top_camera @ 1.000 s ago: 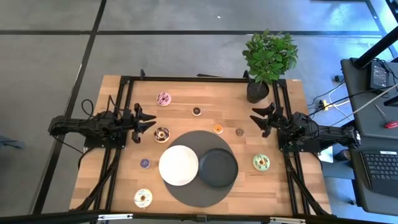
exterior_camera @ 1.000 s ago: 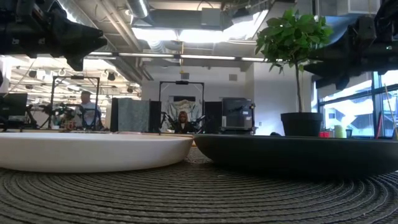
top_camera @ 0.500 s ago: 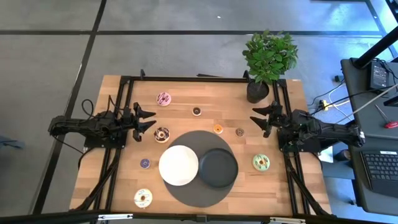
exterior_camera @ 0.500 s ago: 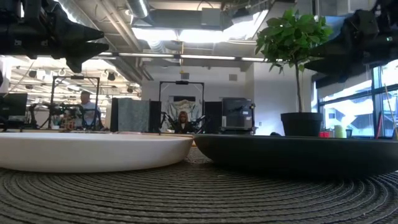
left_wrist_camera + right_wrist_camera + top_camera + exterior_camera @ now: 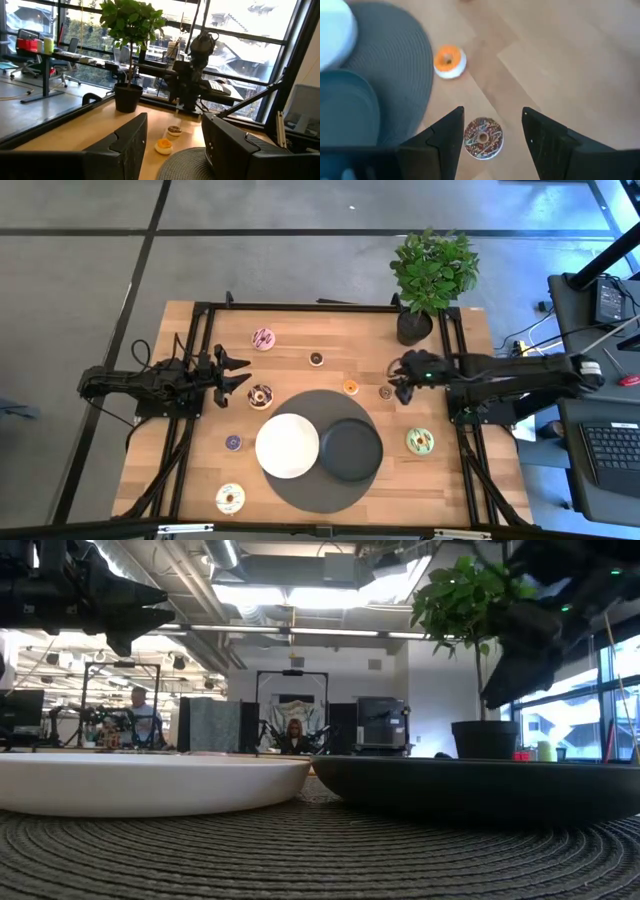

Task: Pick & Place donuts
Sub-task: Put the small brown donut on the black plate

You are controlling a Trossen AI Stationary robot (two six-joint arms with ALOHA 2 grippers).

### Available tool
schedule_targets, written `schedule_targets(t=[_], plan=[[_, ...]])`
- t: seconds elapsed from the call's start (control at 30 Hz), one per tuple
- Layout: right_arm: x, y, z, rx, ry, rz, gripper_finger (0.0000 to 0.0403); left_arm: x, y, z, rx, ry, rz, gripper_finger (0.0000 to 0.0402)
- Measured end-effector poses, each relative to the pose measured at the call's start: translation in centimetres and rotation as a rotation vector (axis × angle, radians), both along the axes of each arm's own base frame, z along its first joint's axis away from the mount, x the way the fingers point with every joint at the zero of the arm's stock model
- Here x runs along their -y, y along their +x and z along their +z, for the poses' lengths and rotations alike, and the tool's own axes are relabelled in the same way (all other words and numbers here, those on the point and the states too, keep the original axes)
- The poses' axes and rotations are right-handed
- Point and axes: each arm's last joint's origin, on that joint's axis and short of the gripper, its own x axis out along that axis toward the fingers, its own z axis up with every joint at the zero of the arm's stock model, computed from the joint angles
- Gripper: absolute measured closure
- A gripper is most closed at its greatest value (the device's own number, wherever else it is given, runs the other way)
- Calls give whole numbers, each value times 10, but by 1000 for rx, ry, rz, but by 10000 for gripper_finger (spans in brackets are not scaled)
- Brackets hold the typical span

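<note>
Right of centre in the high view, the right gripper (image 5: 398, 383) hangs with fingers spread above the small brown sprinkled toy donut (image 5: 483, 137), apparently lined up to grasp it, while the left gripper (image 5: 237, 373), also unclenched, waits at centre-left.

Even, bright light falls on the wooden table (image 5: 300, 330) in the overhead view, leaving only faint shadows. At table height, ceiling lights (image 5: 300, 595) glare white, and the near woven mat (image 5: 300, 850) looks soft and out of focus. The left wrist view faces bright windows (image 5: 240, 30), so the potted plant (image 5: 130, 30) looks dark against them. In the right wrist view, the sprinkled donut (image 5: 483, 138) and orange donut (image 5: 449, 61) are fairly sharp.
</note>
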Motion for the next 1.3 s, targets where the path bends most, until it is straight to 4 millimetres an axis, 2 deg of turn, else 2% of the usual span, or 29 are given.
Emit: schedule_targets(t=[0.17,0.4,0.93,1.03,1.3], plan=[[2,20,-10,-182,38,-25,202,0,0,0,1,-4,-2,217],[2,33,-34,-323,118,-96,202,0,0,0,1,-3,-2,215],[20,40,-56,-385,214,-204,204,0,0,-1,-7,-2,14,219],[21,41,-56,-385,229,-191,217,-1,0,-1,-7,-7,45,219],[20,41,-56,-387,257,-158,282,-2,-1,-1,-8,-11,78,219]])
